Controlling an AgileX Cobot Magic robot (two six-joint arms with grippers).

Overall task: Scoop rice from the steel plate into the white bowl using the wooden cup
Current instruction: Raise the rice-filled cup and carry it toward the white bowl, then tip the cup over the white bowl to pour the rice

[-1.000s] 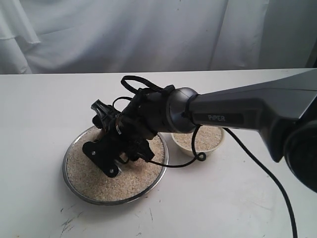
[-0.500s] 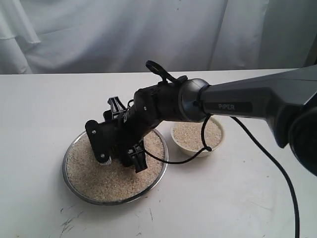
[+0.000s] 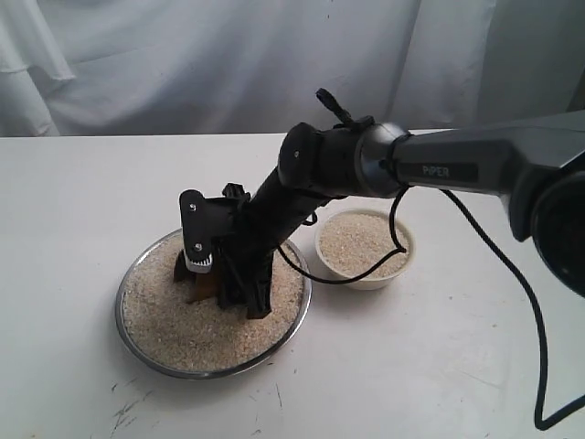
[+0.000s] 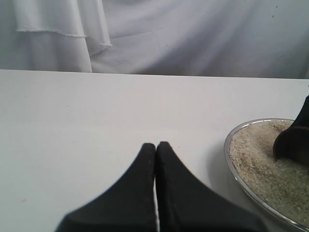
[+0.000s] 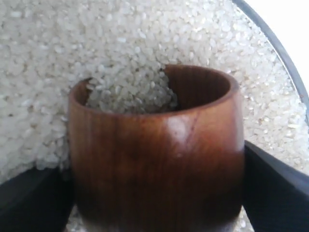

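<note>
Exterior, right gripper [image 3: 218, 282]: reaching down over the plate [image 3: 146, 358], its jaws set wide around the cup [image 3: 195, 291], which it holds.
Exterior, cup: low in the rice [image 3: 174, 334] near the middle of the plate (only a sliver of brown shows between the black parts).
Exterior, bowl [image 3: 395, 271]: just beside the plate on its right, with a good deal of rice in it already.
Exterior, surface and room: plain white table [image 3: 82, 201], scuffed near the front edge. White cloth [image 3: 183, 64] hangs behind, and a black cable [image 3: 489, 265] trails off the arm past the bowl.
Left wrist, left gripper [image 4: 156, 151]: fingertips pressed together with nothing between them, idle over bare table.
Left wrist, plate: its rim and rice show at the edge, and a dark shape [image 4: 292, 142] sits in the rice. What that shape is I cannot tell.
Right wrist, cup: tipped with its mouth pushed into the rice, and grains have spilled inside on one side, so it is partly filled.
Right wrist, fingers [image 5: 277, 186]: one black finger presses each side of the cup's rounded body, about midway along it.
Handling, cup: stiff, light, smooth polished wood, likely a little slippery on its curve. It needs a firm squeeze across the widest part.
Handling, rice: loose and dry, so it flows and spills easily. My guess is the cup should be levelled mouth-up before it is carried over to the bowl.
</note>
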